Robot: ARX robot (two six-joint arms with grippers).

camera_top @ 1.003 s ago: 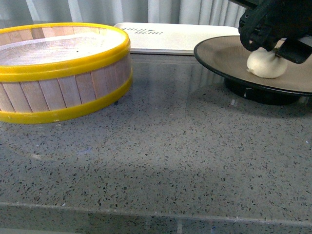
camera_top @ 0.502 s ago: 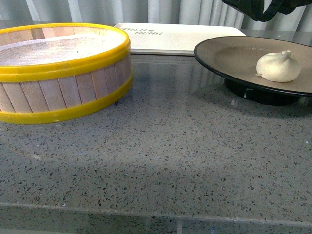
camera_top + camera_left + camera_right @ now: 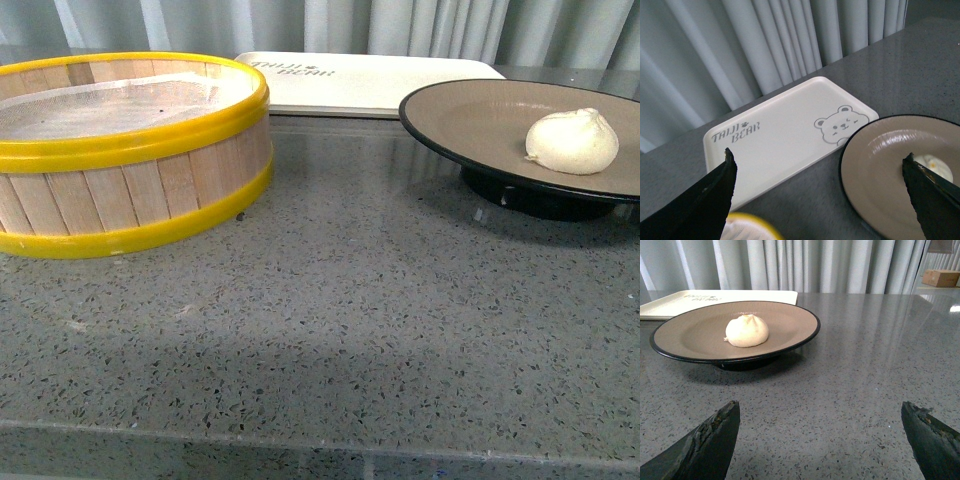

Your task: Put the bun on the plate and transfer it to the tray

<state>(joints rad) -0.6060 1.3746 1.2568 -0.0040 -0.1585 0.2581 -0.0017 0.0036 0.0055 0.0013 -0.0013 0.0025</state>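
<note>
Left fingers point(image 3: 705, 205), right fingers point(image 3: 710, 445) wide apart

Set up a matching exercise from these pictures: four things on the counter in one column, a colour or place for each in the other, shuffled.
Things:
1. bun
2. plate
3. tray
4. steamer basket

Descriptions:
A. cream-white, with a bear drawing
B. wooden wall, yellow rims
C. lies on the plate
D. tan inside, black rim

Pairs: 1-C, 2-D, 3-A, 4-B
</note>
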